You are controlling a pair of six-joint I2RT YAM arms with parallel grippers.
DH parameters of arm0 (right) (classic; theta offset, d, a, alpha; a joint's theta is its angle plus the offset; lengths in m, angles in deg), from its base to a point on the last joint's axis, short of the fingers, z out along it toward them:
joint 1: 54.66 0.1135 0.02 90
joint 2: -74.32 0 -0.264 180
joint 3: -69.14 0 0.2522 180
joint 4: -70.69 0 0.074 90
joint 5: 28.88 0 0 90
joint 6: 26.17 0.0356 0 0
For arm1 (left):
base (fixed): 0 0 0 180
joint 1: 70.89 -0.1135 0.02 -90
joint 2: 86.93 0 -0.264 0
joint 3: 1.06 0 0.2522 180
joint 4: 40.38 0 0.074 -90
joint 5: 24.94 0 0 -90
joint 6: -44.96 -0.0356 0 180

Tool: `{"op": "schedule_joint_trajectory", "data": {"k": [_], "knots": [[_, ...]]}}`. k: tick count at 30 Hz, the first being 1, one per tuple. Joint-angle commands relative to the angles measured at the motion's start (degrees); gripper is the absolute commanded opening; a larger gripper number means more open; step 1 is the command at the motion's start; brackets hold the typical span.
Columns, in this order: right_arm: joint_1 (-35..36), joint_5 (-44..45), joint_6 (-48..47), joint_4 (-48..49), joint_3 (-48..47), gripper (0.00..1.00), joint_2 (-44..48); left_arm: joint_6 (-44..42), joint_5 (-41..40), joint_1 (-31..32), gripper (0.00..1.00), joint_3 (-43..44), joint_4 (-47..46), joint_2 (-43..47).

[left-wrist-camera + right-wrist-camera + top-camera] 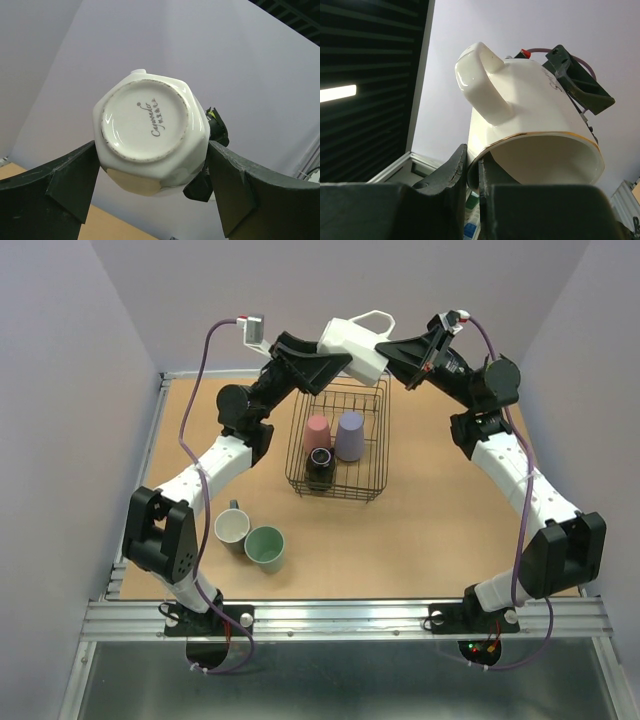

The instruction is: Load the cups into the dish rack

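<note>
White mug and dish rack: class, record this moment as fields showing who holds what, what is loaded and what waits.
held: white mug, in the air by the far edge of the dish rack
left tool: shut on the mug's body near its base
right tool: shut on the mug's rim
in rack: pink cup, lavender cup, dark brown cup
on table: grey-blue mug, pale green cup, mouths up

lab test cell: bare walls (pixel 60 390), aluminium rail (pixel 340 618).
</note>
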State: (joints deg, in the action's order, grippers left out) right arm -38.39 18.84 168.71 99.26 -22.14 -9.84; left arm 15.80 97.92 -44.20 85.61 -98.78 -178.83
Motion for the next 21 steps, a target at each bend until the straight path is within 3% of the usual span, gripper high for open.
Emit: {"op": "schedule_joint_trajectory", "data": {"k": [1,10,13,15,16,18,19,21], "knots": [[1.7,0.6,1.2,6.5,1.3,0.00,-0.1,2.8,0.4,1.4,0.96,4.3,-14.1,0.7],[2.2,1.3,2.2,7.9,2.0,0.00,-0.3,2.4,0.6,2.0,0.99,5.1,-13.3,0.6],[2.3,1.7,2.4,8.4,2.7,0.00,-0.1,2.6,0.4,2.0,0.90,5.5,-13.3,0.2],[2.4,1.9,2.6,8.7,3.2,0.00,-0.1,3.2,0.8,2.0,0.71,5.9,-13.4,-0.1],[2.4,1.8,2.6,8.8,3.5,0.00,0.0,3.5,0.9,2.0,0.48,6.1,-13.4,-0.3],[2.4,1.7,2.7,9.1,3.9,0.00,0.0,3.8,0.5,2.0,0.24,6.0,-13.4,-0.3],[2.4,1.5,2.3,9.3,4.1,0.00,0.0,3.7,0.4,2.0,0.06,5.7,-13.2,0.0],[2.4,1.3,1.9,9.2,4.8,0.00,0.5,2.5,0.1,2.0,0.00,5.3,-11.7,0.7]]}}
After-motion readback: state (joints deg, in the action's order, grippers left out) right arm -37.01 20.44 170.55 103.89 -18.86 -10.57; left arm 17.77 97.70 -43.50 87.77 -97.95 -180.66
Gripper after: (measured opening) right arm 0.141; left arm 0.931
